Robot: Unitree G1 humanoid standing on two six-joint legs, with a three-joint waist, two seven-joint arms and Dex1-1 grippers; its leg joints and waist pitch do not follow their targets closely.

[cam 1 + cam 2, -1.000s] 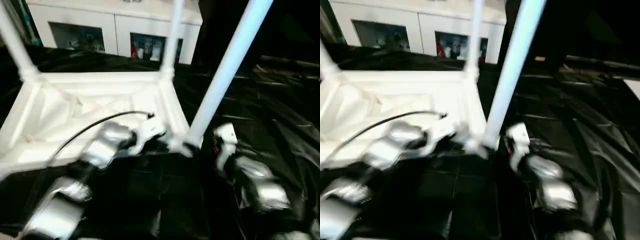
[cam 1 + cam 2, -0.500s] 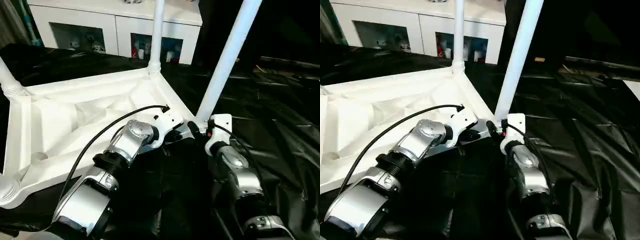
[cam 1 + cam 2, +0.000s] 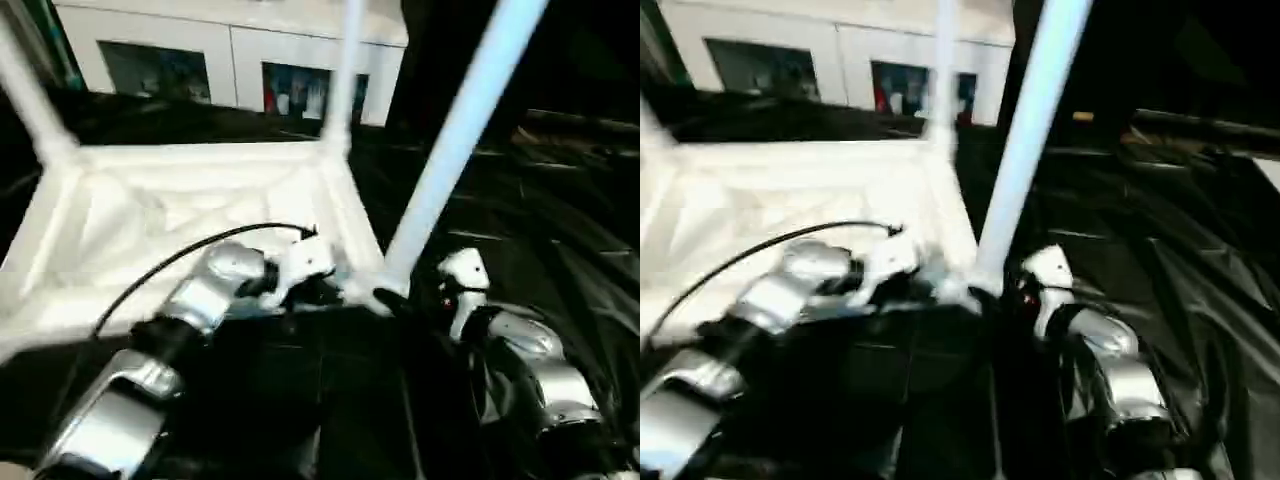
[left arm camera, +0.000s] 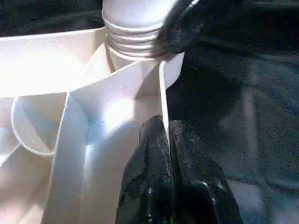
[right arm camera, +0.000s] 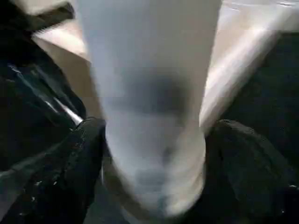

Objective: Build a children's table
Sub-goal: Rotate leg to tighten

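Observation:
The children's table (image 3: 180,215) lies upside down on the black cloth, ribbed underside up, with white legs rising from its corner sockets. My left gripper (image 4: 166,128) is shut on the thin rim wall at the near right corner, just beside the socket (image 4: 133,44). Out of that socket the near right leg (image 3: 450,150) stands up at a tilt. My right gripper (image 5: 154,140) is at its base, open, with one black finger (image 5: 79,158) on each side of the tube. In the head view both wrists meet at this corner (image 3: 370,295).
A white cabinet (image 3: 230,60) with glass doors stands behind the work table. Black cloth (image 3: 540,200) covers the surface to the right. The far right leg (image 3: 345,70) and the far left leg (image 3: 30,90) stand upright.
The head view has stayed still, but the table and both arms have moved. Both grippers remain at the near right corner, the left on the rim, the right at the leg's base.

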